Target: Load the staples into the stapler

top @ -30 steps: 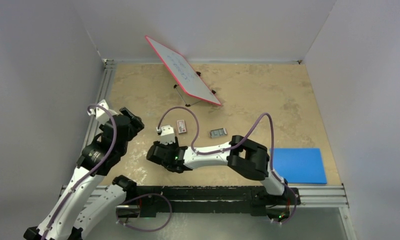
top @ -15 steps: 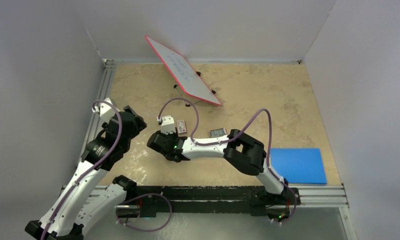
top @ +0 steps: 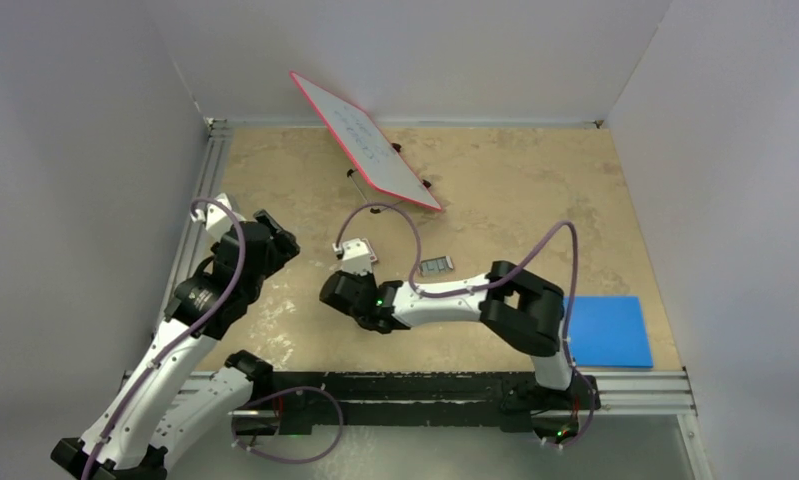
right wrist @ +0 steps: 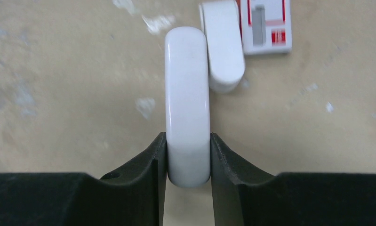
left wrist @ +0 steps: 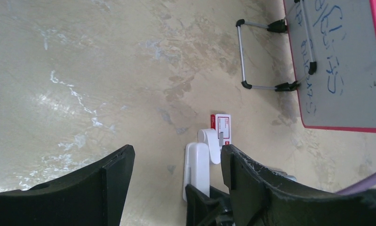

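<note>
Fingers (right wrist: 155,160) of the right gripper (right wrist: 188,157) pinch the near end of the stapler (right wrist: 187,94) from both sides, pads flat on its long white arm. Left gripper (left wrist: 176,162) hangs spread wide, holding nothing, off to the left. Big to small: tan table (top: 535,190), red-framed whiteboard (top: 367,142) propped at the back, blue pad (top: 605,330) far right, well apart from the work. Stapler lies mid-table and looks swung open, its shorter arm beside the gripped one and touching the staples (right wrist: 266,26), the red-white box just past it. Small grey item (top: 435,265) sits near, can't tell what. Step reads as securing the stapler for loading. To do it well: squeeze squarely on the long arm only, firm enough that the smooth plastic doesn't squirt out. No dragging, since the free arm would likely shove the box. Left side should probably come for the box from its uncrowded edge.
</note>
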Available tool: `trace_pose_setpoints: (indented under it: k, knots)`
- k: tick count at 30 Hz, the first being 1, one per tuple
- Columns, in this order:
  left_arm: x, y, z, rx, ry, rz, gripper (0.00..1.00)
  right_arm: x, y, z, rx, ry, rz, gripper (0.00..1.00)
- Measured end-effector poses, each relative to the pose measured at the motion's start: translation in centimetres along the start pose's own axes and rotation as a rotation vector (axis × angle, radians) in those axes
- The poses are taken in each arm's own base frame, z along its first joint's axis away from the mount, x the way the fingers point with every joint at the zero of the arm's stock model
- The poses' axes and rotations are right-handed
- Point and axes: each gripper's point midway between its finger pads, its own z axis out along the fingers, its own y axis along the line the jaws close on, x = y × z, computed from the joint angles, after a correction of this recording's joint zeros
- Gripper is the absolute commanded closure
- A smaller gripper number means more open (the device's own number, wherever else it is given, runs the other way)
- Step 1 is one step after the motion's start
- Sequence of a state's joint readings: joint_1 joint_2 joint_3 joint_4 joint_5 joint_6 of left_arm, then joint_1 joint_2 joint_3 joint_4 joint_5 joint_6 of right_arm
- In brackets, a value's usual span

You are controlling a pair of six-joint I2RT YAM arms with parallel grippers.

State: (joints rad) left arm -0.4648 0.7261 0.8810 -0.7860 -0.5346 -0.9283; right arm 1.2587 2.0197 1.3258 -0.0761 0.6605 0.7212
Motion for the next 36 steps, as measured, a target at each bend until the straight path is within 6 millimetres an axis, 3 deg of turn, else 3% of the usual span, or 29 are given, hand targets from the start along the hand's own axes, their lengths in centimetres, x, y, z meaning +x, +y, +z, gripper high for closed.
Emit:
trace_pose_setpoints:
  k: [6,14,21,24,30,33,36]
  knots:
    - [1.3,-1.1,0.1,0.072,0.053,-0.007,0.32,1.8,-3.4,-3.3,-0.011,0.041,0.031,0.85]
    - [6.0,-2.8,1.2,0.18,0.216,0.016,0.32,3.5,-7.2,-6.8,-0.011,0.069,0.155,0.85]
    - [11.9,-4.3,2.2,0.309,0.428,0.034,0.31,3.9,-9.5,-6.7,0.024,0.103,0.249,0.85]
    - [15.1,-4.9,2.2,0.383,0.547,0.038,0.25,3.2,-10.4,-6.2,0.037,0.101,0.282,0.84]
    - [20.0,-6.0,2.0,0.504,0.765,0.037,0.26,2.2,-10.0,-5.7,-0.006,0.103,0.319,0.84]
    - [21.4,-6.2,1.8,0.555,0.823,0.032,0.32,1.8,-9.5,-5.5,-0.047,0.121,0.349,0.84]
    - [22.3,-6.5,1.5,0.597,0.877,0.028,0.46,0.9,-9.4,-5.4,-0.089,0.126,0.394,0.84]
